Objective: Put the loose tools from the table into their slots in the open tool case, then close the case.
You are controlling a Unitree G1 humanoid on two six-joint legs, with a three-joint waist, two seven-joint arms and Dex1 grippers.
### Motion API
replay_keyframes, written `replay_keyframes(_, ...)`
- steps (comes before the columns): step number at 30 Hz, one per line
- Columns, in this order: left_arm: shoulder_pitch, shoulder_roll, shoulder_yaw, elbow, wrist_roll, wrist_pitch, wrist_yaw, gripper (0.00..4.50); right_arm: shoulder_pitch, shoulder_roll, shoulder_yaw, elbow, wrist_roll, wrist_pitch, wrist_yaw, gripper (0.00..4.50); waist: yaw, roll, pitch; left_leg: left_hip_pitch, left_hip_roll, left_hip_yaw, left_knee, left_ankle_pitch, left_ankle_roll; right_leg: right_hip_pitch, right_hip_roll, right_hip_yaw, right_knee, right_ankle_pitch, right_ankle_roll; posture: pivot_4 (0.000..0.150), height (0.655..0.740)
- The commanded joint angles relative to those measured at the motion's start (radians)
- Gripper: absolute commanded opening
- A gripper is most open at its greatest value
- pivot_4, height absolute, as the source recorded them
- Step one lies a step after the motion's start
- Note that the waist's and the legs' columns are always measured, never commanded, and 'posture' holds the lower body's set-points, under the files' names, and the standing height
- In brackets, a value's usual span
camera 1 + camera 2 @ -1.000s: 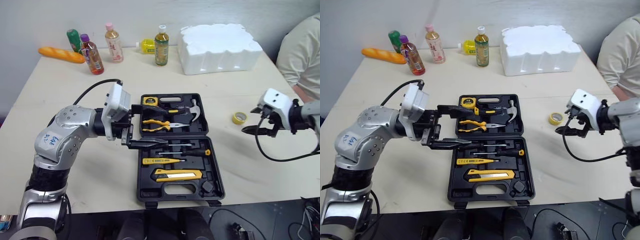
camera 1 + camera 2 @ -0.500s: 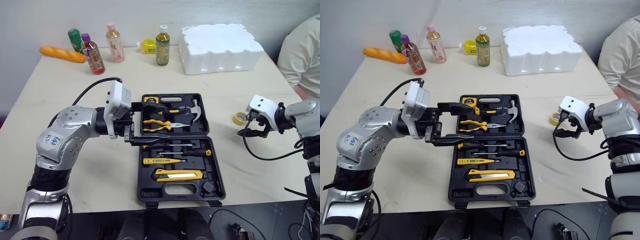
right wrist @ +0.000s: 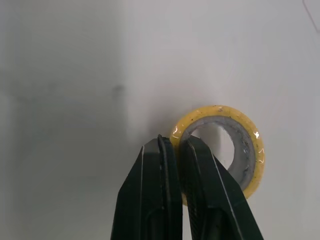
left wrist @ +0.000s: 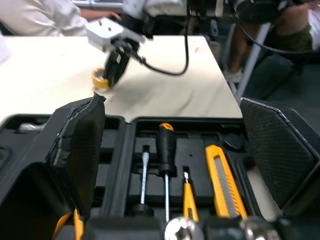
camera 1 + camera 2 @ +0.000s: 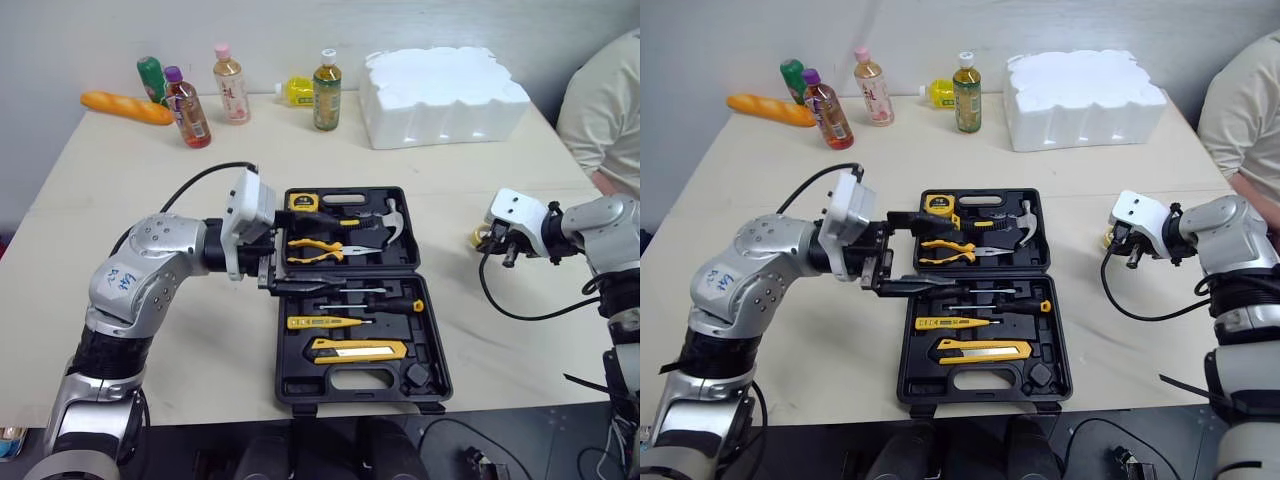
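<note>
Yellow tape roll (image 3: pixel 218 112) on table (image 5: pixel 150 180), rim pinched betw. right tool's (image 3: pixel 176 141) fingers (image 3: pixel 155 190); left tool (image 5: pixel 915 250) spread over case (image 5: pixel 296 375).

The right tool (image 5: pixel 1127 250) sits at the yellow tape roll (image 5: pixel 1107 239) near the open tool case (image 5: pixel 985 381).

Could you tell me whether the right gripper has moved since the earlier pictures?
Yes: the right gripper has moved left onto the yellow tape roll, nearer the tool case.
</note>
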Motion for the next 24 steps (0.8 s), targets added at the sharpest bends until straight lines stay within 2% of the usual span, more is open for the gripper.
replay_keyframes(1, 0.030, 0.028, -0.009, -0.069, -0.014, -0.014, -0.051, 4.50, 0.135, -0.071, -0.113, -0.371, 0.158, 0.171, 0.099, 0.05, 0.000, 0.000, 0.000, 0.000, 0.000, 0.000, 0.000, 0.000, 0.000, 0.000, 0.000, 0.000, 0.000, 0.000, 0.000, 0.150, 0.7383)
replay_keyframes(2, 0.058, 0.051, -0.022, -0.089, -0.019, -0.015, -0.088, 4.50, 0.244, -0.096, -0.189, -0.578, 0.278, 0.274, 0.138, 0.05, 0.002, 0.000, 0.000, 0.000, 0.001, 0.000, 0.000, 0.000, 0.000, 0.000, 0.000, 0.000, 0.000, 0.000, 0.000, 0.150, 0.7383)
replay_keyframes(4, 0.098, 0.089, -0.034, -0.115, -0.025, -0.018, -0.142, 4.50, 0.408, -0.125, -0.304, -0.857, 0.442, 0.410, 0.174, 0.05, 0.003, 0.000, 0.000, 0.000, 0.003, -0.002, -0.001, -0.001, -0.002, 0.001, 0.002, -0.001, -0.001, 0.000, 0.000, 0.150, 0.7383)
replay_keyframes(6, 0.130, 0.128, -0.036, -0.113, -0.013, -0.031, -0.186, 4.50, 0.583, -0.136, -0.391, -1.049, 0.526, 0.443, 0.195, 0.05, 0.005, 0.001, 0.001, 0.000, 0.004, -0.002, 0.000, -0.003, -0.002, 0.001, 0.004, -0.001, -0.001, -0.001, -0.001, 0.150, 0.7383)
replay_keyframes(9, 0.159, 0.174, -0.046, -0.100, 0.019, -0.072, -0.239, 4.50, 0.778, -0.135, -0.467, -1.243, 0.576, 0.483, 0.161, 0.05, 0.007, 0.001, 0.001, 0.002, 0.004, -0.002, 0.001, -0.004, -0.001, 0.004, 0.003, -0.001, -0.005, -0.001, -0.001, 0.150, 0.7383)
replay_keyframes(12, 0.178, 0.201, -0.059, -0.089, 0.040, -0.108, -0.276, 4.50, 0.899, -0.103, -0.475, -1.376, 0.610, 0.532, 0.069, 0.05, 0.008, 0.000, 0.001, 0.004, 0.002, -0.002, 0.001, -0.007, 0.004, 0.005, -0.001, 0.000, -0.004, 0.000, -0.001, 0.150, 0.7383)
replay_keyframes(15, 0.187, 0.211, -0.066, -0.073, 0.067, -0.139, -0.293, 4.50, 0.938, -0.082, -0.441, -1.439, 0.621, 0.568, -0.017, 0.05, 0.007, 0.000, 0.001, 0.005, 0.001, -0.002, 0.001, -0.007, 0.005, 0.005, -0.007, 0.000, -0.004, 0.000, -0.001, 0.150, 0.7383)
replay_keyframes(18, 0.195, 0.223, -0.059, -0.053, 0.090, -0.164, -0.306, 4.50, 0.953, -0.092, -0.407, -1.441, 0.590, 0.548, -0.053, 0.05, 0.006, 0.000, 0.001, 0.004, 0.001, -0.002, 0.001, -0.007, 0.004, 0.005, -0.007, 0.000, -0.005, -0.001, -0.002, 0.150, 0.7383)
replay_keyframes(24, 0.178, 0.215, -0.031, -0.060, 0.053, -0.117, -0.282, 4.50, 0.963, -0.095, -0.326, -1.414, 0.554, 0.514, -0.109, 0.05, 0.007, -0.001, 0.001, 0.004, 0.001, -0.002, 0.001, -0.007, 0.004, 0.004, -0.007, -0.001, -0.005, -0.001, -0.002, 0.150, 0.7383)
